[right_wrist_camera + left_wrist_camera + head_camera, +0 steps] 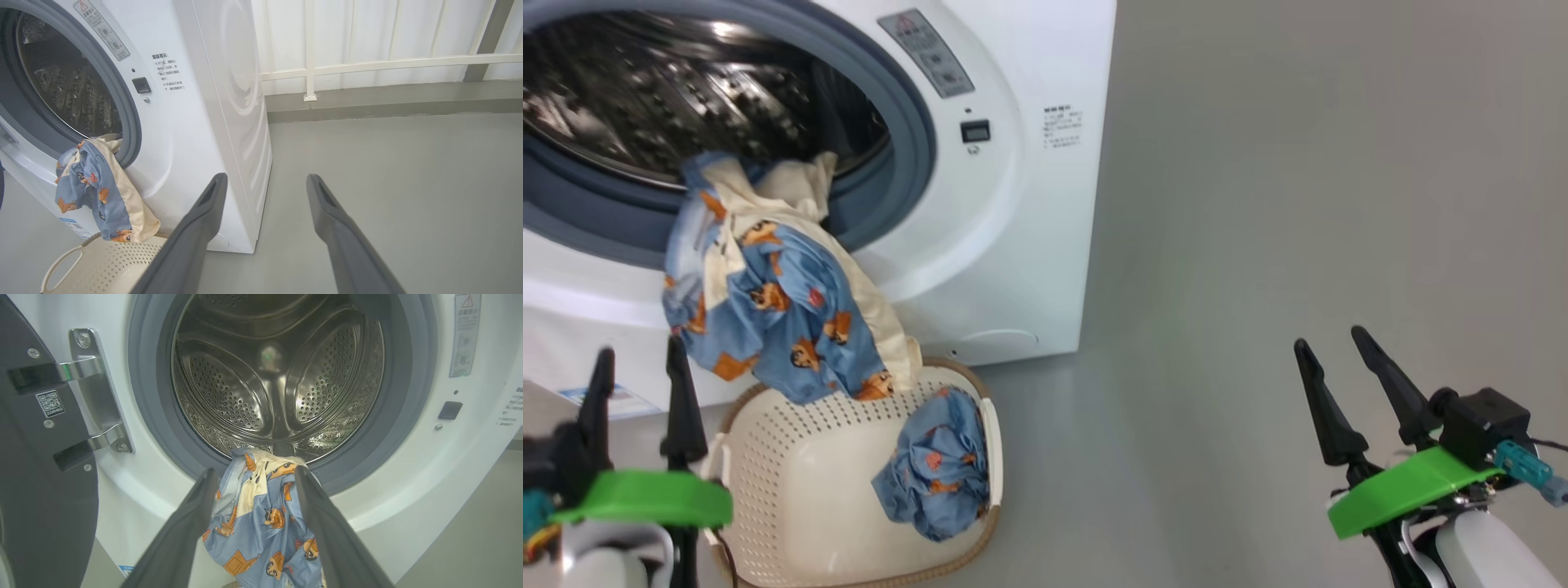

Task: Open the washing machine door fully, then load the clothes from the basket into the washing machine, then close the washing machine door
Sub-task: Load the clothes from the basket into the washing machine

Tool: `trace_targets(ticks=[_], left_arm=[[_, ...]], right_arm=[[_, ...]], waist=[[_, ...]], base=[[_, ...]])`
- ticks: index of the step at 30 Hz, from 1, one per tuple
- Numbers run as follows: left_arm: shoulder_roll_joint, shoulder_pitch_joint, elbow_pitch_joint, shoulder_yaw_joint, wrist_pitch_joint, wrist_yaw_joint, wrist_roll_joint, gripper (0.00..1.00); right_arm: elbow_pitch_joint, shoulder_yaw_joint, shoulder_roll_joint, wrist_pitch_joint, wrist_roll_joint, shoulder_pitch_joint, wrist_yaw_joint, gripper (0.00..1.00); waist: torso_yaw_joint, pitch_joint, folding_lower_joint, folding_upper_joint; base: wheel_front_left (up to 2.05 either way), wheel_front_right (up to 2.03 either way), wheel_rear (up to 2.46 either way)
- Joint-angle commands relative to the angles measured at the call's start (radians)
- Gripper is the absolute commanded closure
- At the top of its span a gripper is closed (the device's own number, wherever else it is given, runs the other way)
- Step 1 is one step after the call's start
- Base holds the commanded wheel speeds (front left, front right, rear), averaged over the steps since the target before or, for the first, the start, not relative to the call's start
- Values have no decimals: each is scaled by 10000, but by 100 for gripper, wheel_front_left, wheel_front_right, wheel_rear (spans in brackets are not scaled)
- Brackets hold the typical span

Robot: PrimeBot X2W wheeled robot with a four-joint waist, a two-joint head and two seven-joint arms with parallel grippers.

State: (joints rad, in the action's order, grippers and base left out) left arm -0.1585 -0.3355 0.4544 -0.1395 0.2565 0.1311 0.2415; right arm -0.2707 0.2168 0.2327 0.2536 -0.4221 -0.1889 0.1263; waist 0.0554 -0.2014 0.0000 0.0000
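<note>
**A:** What does the head view show around the washing machine?

**B:** One of the clothes, light blue with orange motifs and cream lining, hangs out of the machine's opening over the grey gasket. Its lower end reaches the rim of the basket, which sits on the floor just in front of the machine. A second blue garment lies bunched inside the basket.

**A:** And the grippers?

**B:** The left gripper is beside the basket. The right gripper is well apart, to the machine's right. Both have their fingers spread and hold nothing.

**A:** What do the wrist views add?

**B:** The left wrist view looks straight into the steel drum. It also shows the washing machine door swung open on its hinge, left of the opening. The right wrist view shows the machine's side panel and a white railing behind it.
</note>
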Motion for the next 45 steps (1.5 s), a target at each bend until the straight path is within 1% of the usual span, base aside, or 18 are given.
trace_targets(ticks=[1,11,19,38,45], left_arm=[[-222,209,-381,-309,53,-5,-152,0],[101,2025,-1132,-434,53,-4,-264,0],[207,2986,-1655,-438,53,-4,-173,0],[155,2984,-1740,-492,53,-4,-4,0],[123,2739,-1335,-300,53,-4,239,0]], right_arm=[[226,87,190,82,-38,159,44,0],[288,-27,501,82,-225,1048,44,0],[405,-139,604,82,-253,1422,44,0],[506,-181,512,82,-166,1314,44,0],[576,-174,390,82,-99,1103,44,0]], waist=[[-187,377,0,0],[-247,1342,0,0],[-197,1572,0,0],[-159,1291,0,0],[-90,872,0,0]], base=[[0,0,0],[0,0,0],[0,0,0],[0,0,0],[0,0,0]])
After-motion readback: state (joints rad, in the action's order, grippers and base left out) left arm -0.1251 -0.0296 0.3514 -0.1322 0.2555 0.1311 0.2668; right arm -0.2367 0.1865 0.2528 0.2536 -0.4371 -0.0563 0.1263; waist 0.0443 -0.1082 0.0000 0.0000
